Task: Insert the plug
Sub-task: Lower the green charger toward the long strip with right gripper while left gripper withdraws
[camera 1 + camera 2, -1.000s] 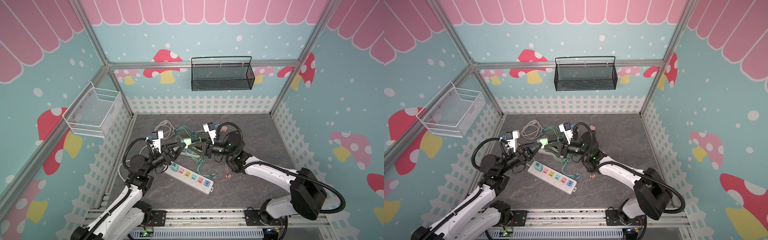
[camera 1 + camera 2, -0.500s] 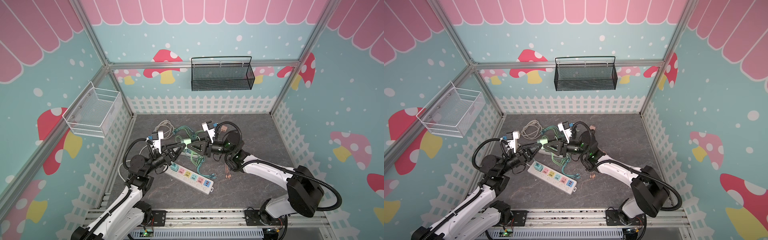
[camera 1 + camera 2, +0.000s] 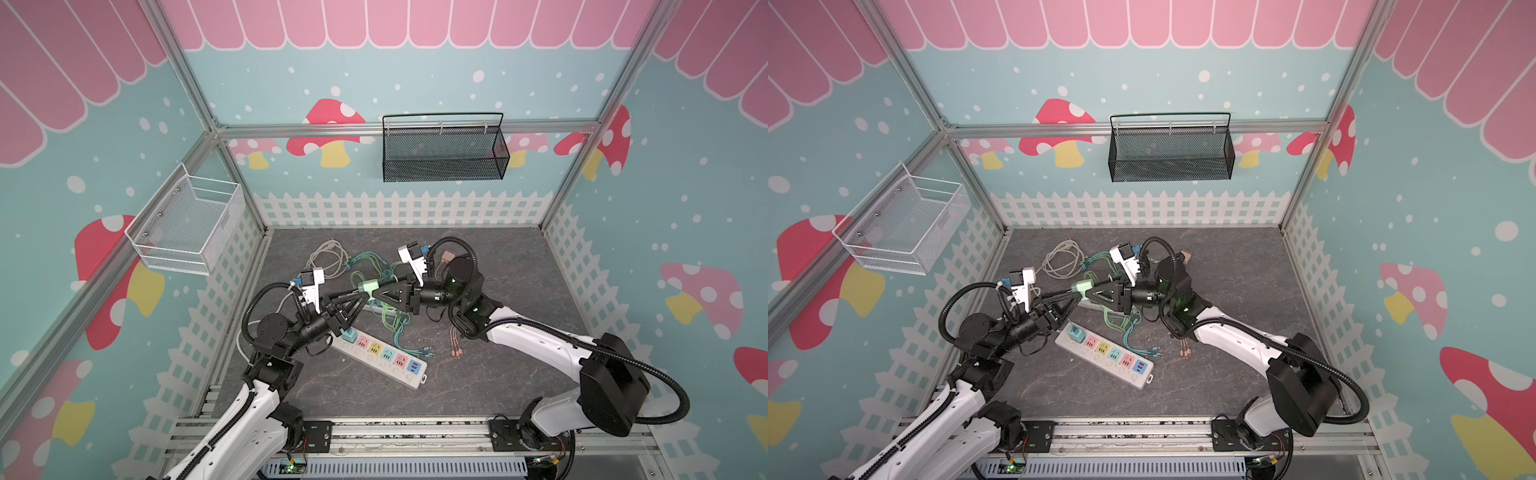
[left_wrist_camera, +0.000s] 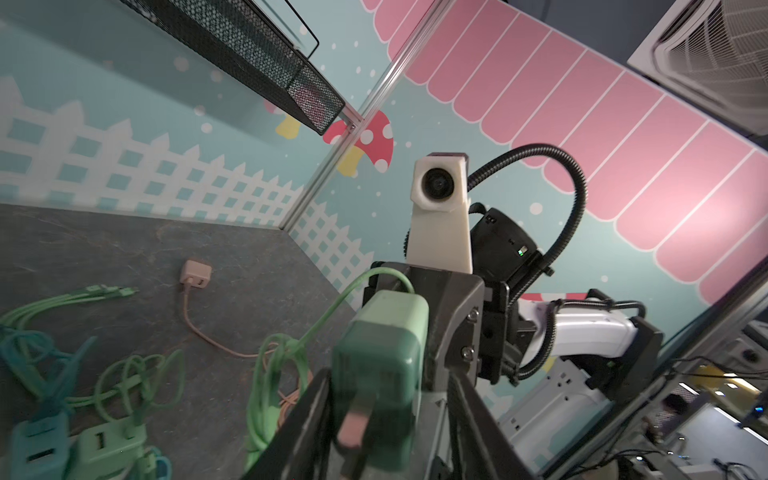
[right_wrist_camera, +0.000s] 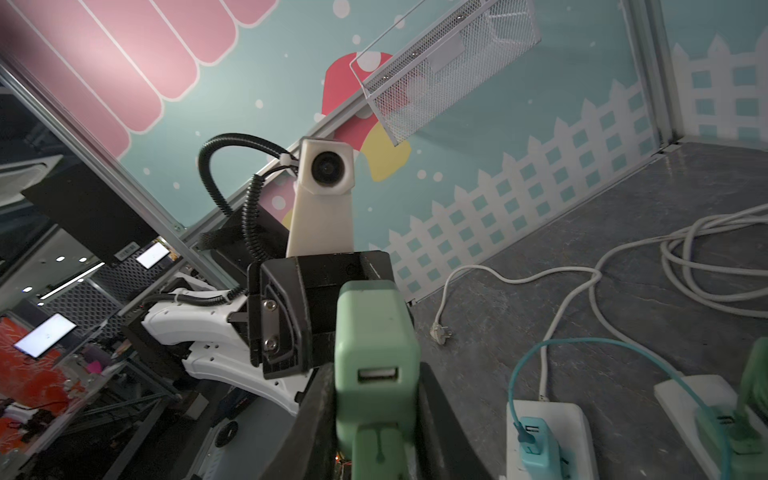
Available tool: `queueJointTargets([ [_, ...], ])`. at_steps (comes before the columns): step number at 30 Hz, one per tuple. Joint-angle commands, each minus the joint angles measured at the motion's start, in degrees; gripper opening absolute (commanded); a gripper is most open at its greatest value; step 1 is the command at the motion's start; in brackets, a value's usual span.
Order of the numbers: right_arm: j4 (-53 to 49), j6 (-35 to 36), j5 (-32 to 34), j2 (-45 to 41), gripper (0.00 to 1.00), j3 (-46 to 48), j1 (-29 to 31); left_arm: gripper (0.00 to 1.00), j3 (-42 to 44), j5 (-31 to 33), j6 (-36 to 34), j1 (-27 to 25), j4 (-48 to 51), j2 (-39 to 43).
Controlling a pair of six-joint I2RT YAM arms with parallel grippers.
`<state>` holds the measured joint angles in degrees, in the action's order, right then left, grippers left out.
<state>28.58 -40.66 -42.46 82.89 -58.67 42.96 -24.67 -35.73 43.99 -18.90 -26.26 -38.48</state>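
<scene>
- While both arms meet above the tabletop (image 3: 511, 374), the mint-green plug (image 3: 367, 286) hangs in the air between the two sets of jaws, well above the power strip (image 3: 384, 354).
- Right jaws are pressed onto the plug's body from both sides, pinching it; in the right wrist view its USB port faces the camera.
- Left jaws stand spread around the plug's pronged end. In the left wrist view a gap shows between one finger (image 4: 471, 415) and the plug.
- Below the jaws, the power strip lies flat, and a teal adapter (image 3: 348, 335) sits in the socket nearest the left jaws.
- Under the right jaws lies a tangle of green cables (image 3: 392, 318); one strand arcs up beside the plug.
- Beyond the left jaws rests a coiled white cord (image 3: 328, 259); beyond the right jaws, a beige adapter (image 3: 446, 256).
</scene>
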Motion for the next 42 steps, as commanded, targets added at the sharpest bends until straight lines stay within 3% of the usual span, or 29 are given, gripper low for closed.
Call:
queueJointTargets([
  [1,-14.3,10.3,5.0,-2.7,0.20,-3.4,-0.4,0.57,-1.1,4.6,-3.9,-0.2,10.7,3.5],
  [3,-17.4,12.2,5.8,-2.7,0.20,-4.5,-0.6,0.63,-1.5,6.8,-4.7,-0.2,15.2,4.9],
  [10,-26.2,16.9,10.0,-2.0,0.17,-7.0,-0.6,0.65,-5.6,15.8,-6.7,-0.1,32.9,8.2],
  [17,-39.4,25.7,19.0,-4.1,0.15,-9.7,-0.4,0.65,-8.6,27.9,-7.2,0.0,50.6,10.0],
  [25,-46.7,31.7,20.9,-4.7,0.15,-9.3,0.5,0.63,-7.2,35.0,-1.4,0.2,58.2,8.3],
  [42,-56.3,34.5,22.5,9.8,0.13,-15.8,5.4,0.60,3.5,37.7,4.3,0.6,58.6,7.5],
])
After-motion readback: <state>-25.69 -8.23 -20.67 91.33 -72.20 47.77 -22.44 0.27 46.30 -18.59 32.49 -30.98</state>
